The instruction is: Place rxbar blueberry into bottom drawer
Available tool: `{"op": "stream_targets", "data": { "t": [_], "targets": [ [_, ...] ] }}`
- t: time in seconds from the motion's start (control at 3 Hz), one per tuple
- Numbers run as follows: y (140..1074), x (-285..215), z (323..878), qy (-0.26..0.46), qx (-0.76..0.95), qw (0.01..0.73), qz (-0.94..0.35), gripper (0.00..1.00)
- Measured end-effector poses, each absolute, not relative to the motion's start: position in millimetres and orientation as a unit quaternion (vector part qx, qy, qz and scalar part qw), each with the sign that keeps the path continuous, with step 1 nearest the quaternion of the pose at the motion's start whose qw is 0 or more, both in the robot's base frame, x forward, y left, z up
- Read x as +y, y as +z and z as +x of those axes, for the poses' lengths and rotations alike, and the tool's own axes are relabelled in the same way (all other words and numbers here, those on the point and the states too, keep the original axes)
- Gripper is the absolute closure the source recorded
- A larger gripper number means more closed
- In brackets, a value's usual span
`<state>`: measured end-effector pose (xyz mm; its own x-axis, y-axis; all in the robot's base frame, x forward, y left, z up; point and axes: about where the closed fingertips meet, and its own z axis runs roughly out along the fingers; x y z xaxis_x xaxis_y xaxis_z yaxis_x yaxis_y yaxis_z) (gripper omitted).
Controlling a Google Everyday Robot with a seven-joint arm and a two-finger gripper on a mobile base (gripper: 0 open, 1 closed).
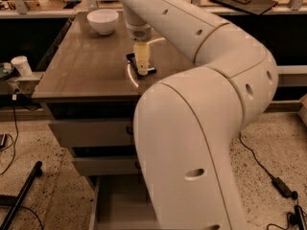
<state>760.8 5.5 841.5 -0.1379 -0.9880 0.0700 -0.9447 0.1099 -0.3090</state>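
The robot's pale arm (206, 104) fills the centre and right of the frame, folding up from the lower middle and reaching back to the upper centre, so that its wrist comes straight down onto the brown cabinet top (81, 71). Below that top, the bottom drawer (117, 207) stands pulled out at the lower centre, presumably left open to receive the bar. The part of its plain floor that shows holds nothing, and the arm hides the rest. The two upper drawers (91, 131) above it are pushed in, so their contents cannot be seen. A white bowl (102, 21) sits at the far upper left of the top, well apart from the work, and nothing shows inside it from here. A small white cup (22, 65) stands off the cabinet at the left edge. The rxbar blueberry (150, 69) lies flat on the top near its front edge, upper centre of the frame. The gripper (142, 67) points down directly onto it, placed for a top-down pick, though whether it has closed on the bar cannot be told.
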Motion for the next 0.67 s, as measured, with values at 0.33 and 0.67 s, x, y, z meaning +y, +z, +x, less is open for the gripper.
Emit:
{"op": "stream_targets", "data": {
  "t": [0.33, 0.67],
  "targets": [
    [833.2, 12.4, 765.1, -0.151, 0.749, 0.051, -0.644, 0.00],
    [833.2, 12.4, 765.1, -0.151, 0.748, 0.051, -0.644, 0.03]
  ]
}}
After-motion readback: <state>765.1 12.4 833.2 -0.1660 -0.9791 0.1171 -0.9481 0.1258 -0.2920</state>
